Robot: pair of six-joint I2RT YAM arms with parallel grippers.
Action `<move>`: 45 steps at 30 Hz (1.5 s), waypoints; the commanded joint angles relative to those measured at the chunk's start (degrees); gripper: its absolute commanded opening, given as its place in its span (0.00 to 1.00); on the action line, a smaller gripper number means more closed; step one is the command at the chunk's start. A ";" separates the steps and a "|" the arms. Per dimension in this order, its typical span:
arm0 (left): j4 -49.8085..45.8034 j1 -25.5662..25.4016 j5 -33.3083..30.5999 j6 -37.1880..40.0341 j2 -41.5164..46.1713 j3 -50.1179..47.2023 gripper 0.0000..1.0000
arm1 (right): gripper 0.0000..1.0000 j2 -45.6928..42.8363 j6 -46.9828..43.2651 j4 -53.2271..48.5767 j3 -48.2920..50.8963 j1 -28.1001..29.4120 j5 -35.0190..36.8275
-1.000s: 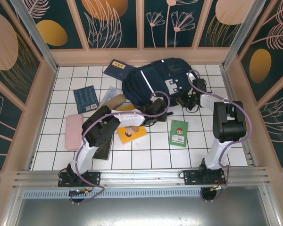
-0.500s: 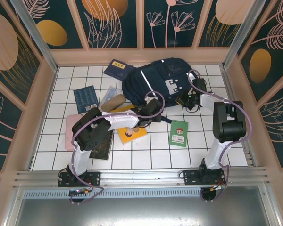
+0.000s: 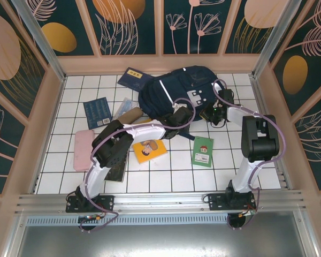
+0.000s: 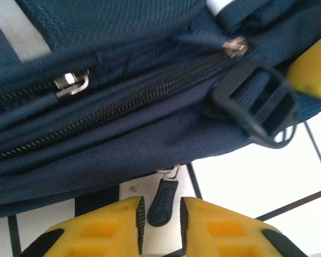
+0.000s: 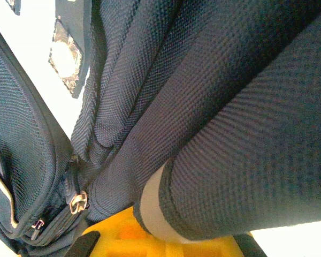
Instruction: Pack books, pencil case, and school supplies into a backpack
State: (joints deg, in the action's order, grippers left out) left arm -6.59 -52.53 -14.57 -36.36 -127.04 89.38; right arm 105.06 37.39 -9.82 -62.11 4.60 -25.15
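The navy backpack (image 3: pixel 174 88) lies at the back middle of the tiled floor. My left gripper (image 3: pixel 180 115) is at its near edge. In the left wrist view its yellow fingers (image 4: pixel 91 230) stand slightly open around a dark rubber zipper pull (image 4: pixel 162 201), with a thin gap on each side. My right gripper (image 3: pixel 211 114) is shut on a fold of backpack fabric (image 5: pixel 214 160) at the bag's right side. Books lie around: navy with a yellow label (image 3: pixel 134 78), navy (image 3: pixel 98 112), yellow-orange (image 3: pixel 148 151), green (image 3: pixel 203 151), black (image 3: pixel 116 170). A clear packet (image 3: pixel 124 107) and a pink pencil case (image 3: pixel 83 149) lie to the left.
A tan roll-shaped pouch (image 3: pixel 129 114) lies beside the clear packet. Peach-framed walls (image 3: pixel 51 107) close the floor in on three sides. A black strap buckle (image 4: pixel 257 110) hangs at the backpack's edge by my left fingers.
My left gripper moved up and right to the backpack's near edge, its elbow swinging right. Its fingers opened a trifle. The right arm stayed still.
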 commanded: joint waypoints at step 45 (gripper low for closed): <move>-10.64 2.70 -5.41 -3.48 5.86 -0.79 0.00 | 0.00 -5.28 -1.52 0.56 2.96 -4.60 4.06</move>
State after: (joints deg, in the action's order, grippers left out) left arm -17.06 -51.64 -19.44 -38.00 -125.47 91.09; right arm 102.10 37.39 -9.87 -60.03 2.33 -24.97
